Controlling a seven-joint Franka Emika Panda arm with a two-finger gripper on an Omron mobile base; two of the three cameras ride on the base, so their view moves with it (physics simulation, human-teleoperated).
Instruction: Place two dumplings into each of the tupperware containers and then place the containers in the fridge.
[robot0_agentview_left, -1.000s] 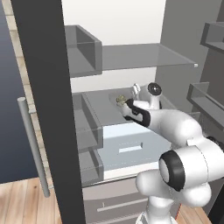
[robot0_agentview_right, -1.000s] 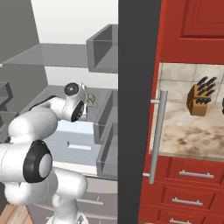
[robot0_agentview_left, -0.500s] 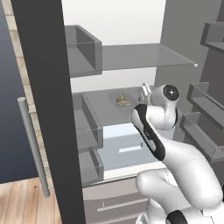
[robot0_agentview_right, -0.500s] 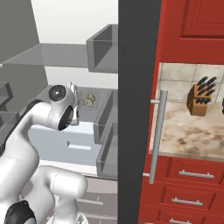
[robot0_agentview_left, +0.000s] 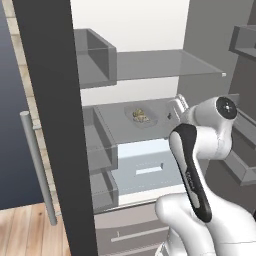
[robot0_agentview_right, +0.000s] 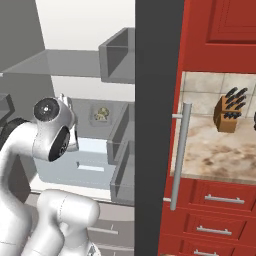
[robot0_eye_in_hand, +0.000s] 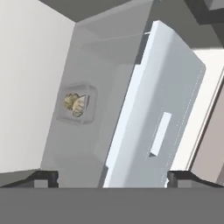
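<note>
Hand view: I see one tupperware container (robot0_eye_in_hand: 77, 108) holding dumplings (robot0_eye_in_hand: 74, 104) on the fridge shelf (robot0_eye_in_hand: 72, 153); pincer (robot0_eye_in_hand: 113, 177) wide, empty. Risk: the arm's elbow could clip the door bins (robot0_agentview_left: 102, 150).

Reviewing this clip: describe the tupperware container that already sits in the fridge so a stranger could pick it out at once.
Look inside the open fridge, at the grey shelf just above the pale drawer. The tupperware container sits near the middle of that shelf: a small shallow translucent grey tray. It is the one item there, and it holds tan crinkled dumplings.
</note>
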